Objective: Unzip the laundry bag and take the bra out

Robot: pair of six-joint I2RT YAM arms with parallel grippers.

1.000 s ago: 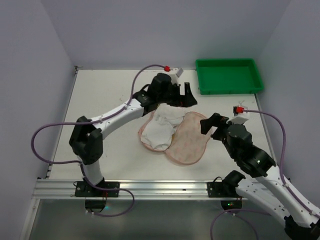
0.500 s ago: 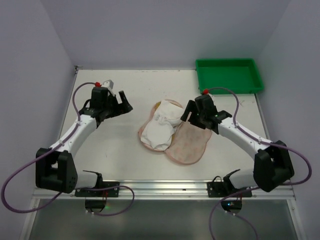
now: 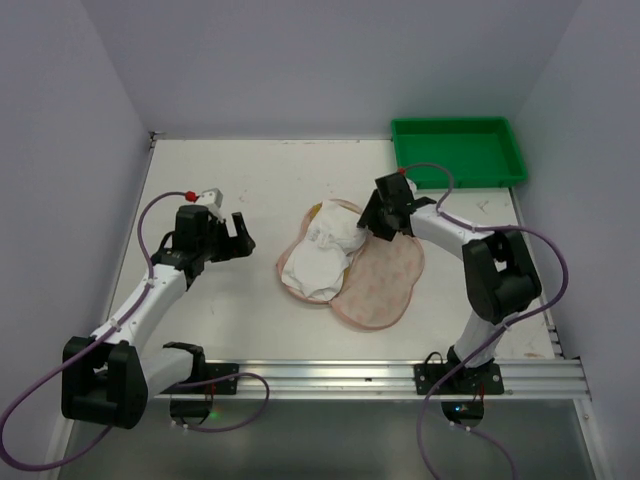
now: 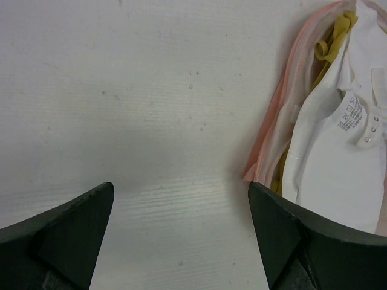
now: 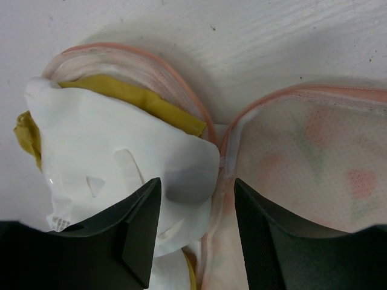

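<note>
Right pincer (image 5: 196, 184): spread open, not gripping anything. It sits right above the spot where the bag's two lobes meet, one finger over the white bra, the other over the flap's lining. Can't tell if it actually touches.
Left pincer (image 4: 180, 188): wide open too, holding nothing, over bare desk (image 3: 220, 300) just left of the bag's pink rim.
Laundry bag (image 3: 378, 288): middle of the desk, unzipped and lying open flat, lid half flopped to the right.
Bra (image 3: 320, 255): white, in the bag's left half, bulging up over the rim, care tag showing.
Yellow fabric (image 5: 142, 99): tucked under the bra, peeking out at the far end.
Green tray (image 3: 458, 123): far right corner, well apart from the bag.
</note>
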